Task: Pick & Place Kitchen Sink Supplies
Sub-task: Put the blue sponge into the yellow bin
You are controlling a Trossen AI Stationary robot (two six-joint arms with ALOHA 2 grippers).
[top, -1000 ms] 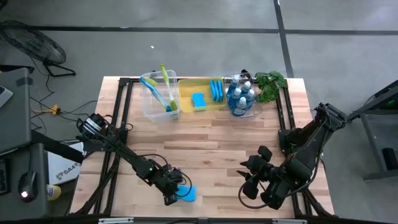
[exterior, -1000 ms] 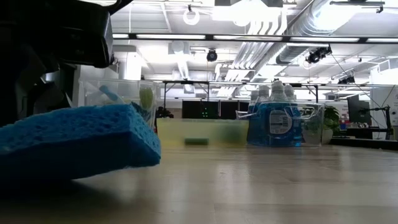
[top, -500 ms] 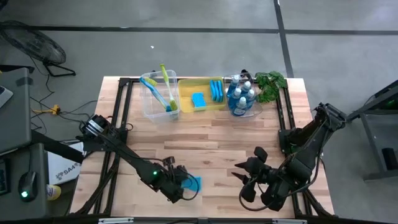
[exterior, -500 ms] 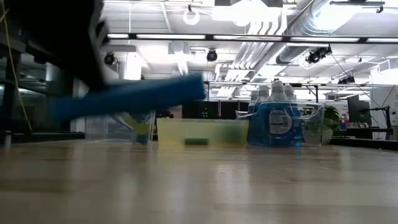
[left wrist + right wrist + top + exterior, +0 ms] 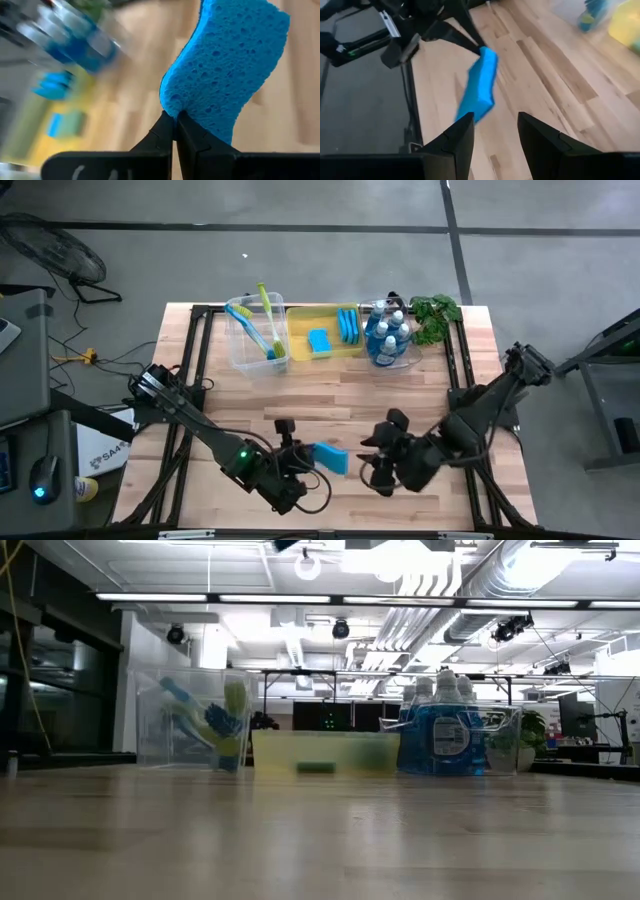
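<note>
Holding one blue sponge (image 5: 330, 457) above the front middle of the table (image 5: 330, 405), the left gripper (image 5: 305, 463) has its fingers pinched tight on the sponge edge.

Just beside it, the right gripper (image 5: 372, 461) faces the sponge with its two fingers spread apart and nothing between them. At the far edge of the table stand three bins. The clear bin (image 5: 255, 340) on the left holds two brushes (image 5: 258, 325). The yellow bin (image 5: 322, 332) in the middle holds one sponge lying flat and some more standing on edge. The clear bin (image 5: 392, 340) on the right holds several soap bottles (image 5: 385, 345); I cannot count them exactly. One green plant (image 5: 436, 314) lies beside it.
</note>
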